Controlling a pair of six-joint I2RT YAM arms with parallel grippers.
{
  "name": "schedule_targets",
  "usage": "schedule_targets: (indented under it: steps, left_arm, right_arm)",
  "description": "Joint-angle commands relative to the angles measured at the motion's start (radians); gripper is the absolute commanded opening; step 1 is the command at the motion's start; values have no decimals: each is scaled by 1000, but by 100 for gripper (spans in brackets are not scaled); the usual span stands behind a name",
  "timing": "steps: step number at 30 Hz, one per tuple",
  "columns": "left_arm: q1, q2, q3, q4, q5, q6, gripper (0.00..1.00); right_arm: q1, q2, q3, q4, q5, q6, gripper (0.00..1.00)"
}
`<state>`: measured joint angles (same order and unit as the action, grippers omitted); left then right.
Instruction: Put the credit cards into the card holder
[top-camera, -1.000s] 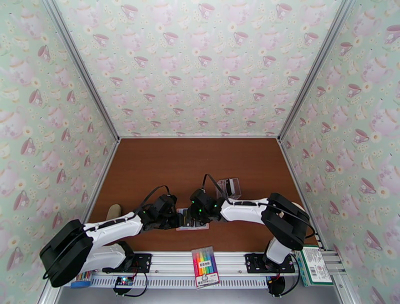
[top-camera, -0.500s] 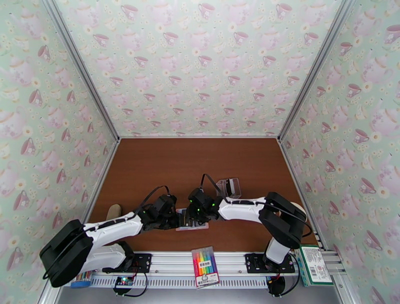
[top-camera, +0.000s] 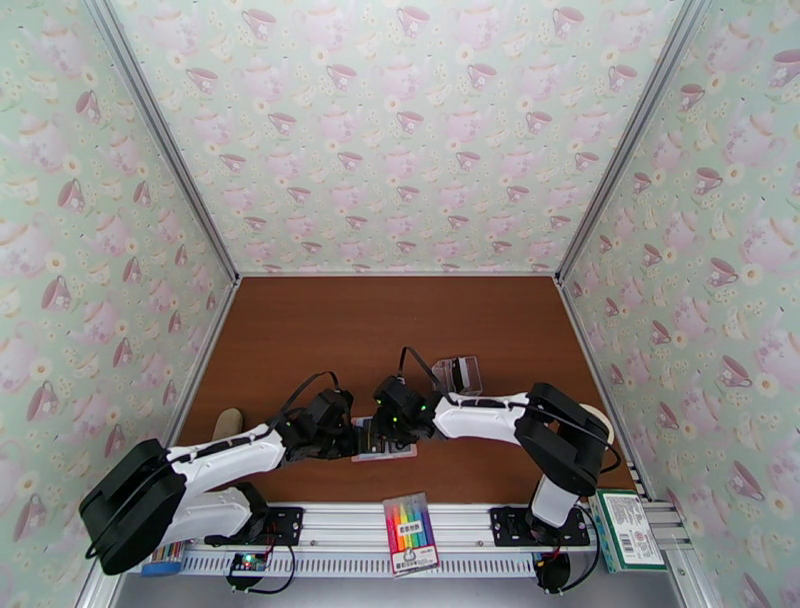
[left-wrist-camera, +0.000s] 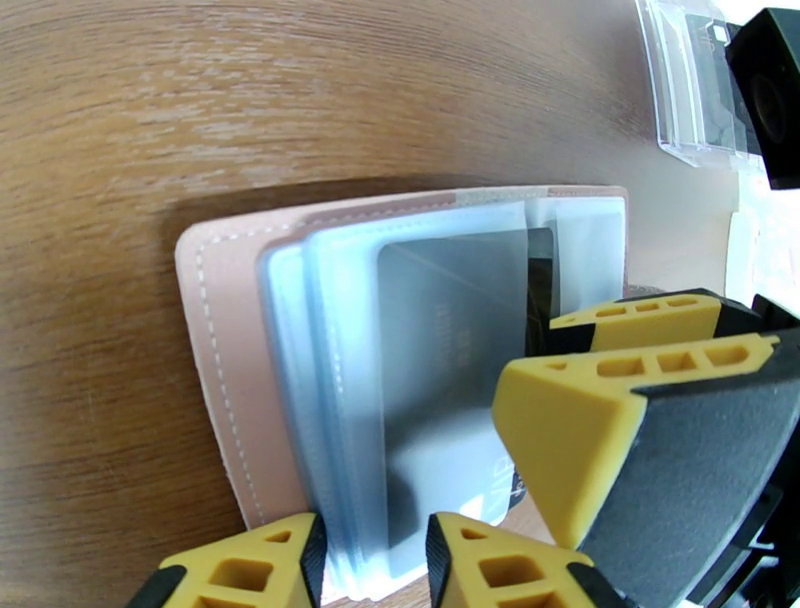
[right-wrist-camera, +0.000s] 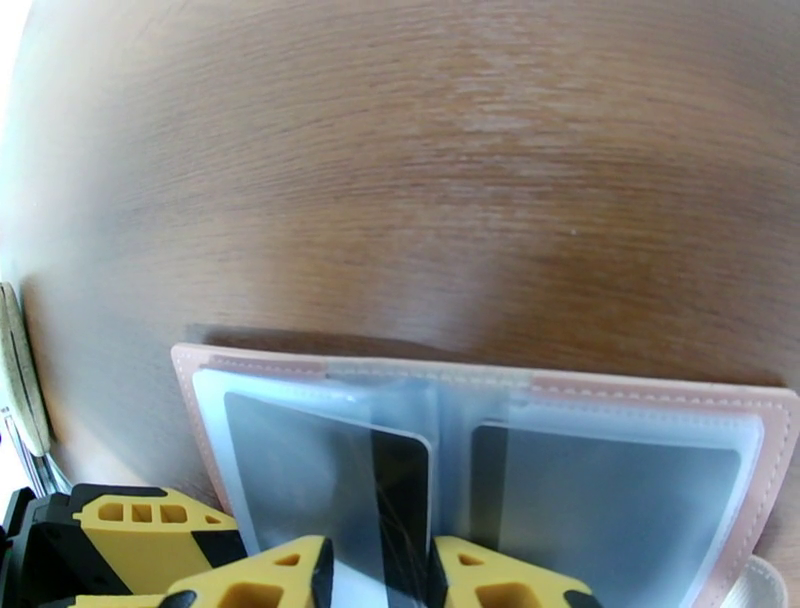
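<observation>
Left fingers (left-wrist-camera: 250, 572): clamped on holder (left-wrist-camera: 225, 380) sleeves.
Right fingers (right-wrist-camera: 285, 578): pinched card (right-wrist-camera: 400, 490), half in a sleeve.
Holder: lay open on desk (right-wrist-camera: 450, 150).

From above, the left gripper (top-camera: 345, 440) and right gripper (top-camera: 385, 430) covered most of the card holder (top-camera: 405, 452), and its cards were too small to make out. The right wrist picture's bottom edge cut off the holder's near part and the lower end of the dark credit card (right-wrist-camera: 400, 500) between the right jaws. The clear box (left-wrist-camera: 690, 90) ran past the left wrist picture's top edge.
</observation>
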<state>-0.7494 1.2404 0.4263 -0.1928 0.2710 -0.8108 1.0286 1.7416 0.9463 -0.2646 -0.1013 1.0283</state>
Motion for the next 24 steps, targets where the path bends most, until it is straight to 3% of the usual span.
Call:
schedule_targets:
  steps: [1,24]
  left_arm:
    - [-6,-1,-4,12,-3,-2,36]
    - [-6,5,-8,23,-6,-4,36]
  right_arm:
    - [19,-12,38,-65,46,-39,34]
    - [21,68,128,-164,101,-72,33]
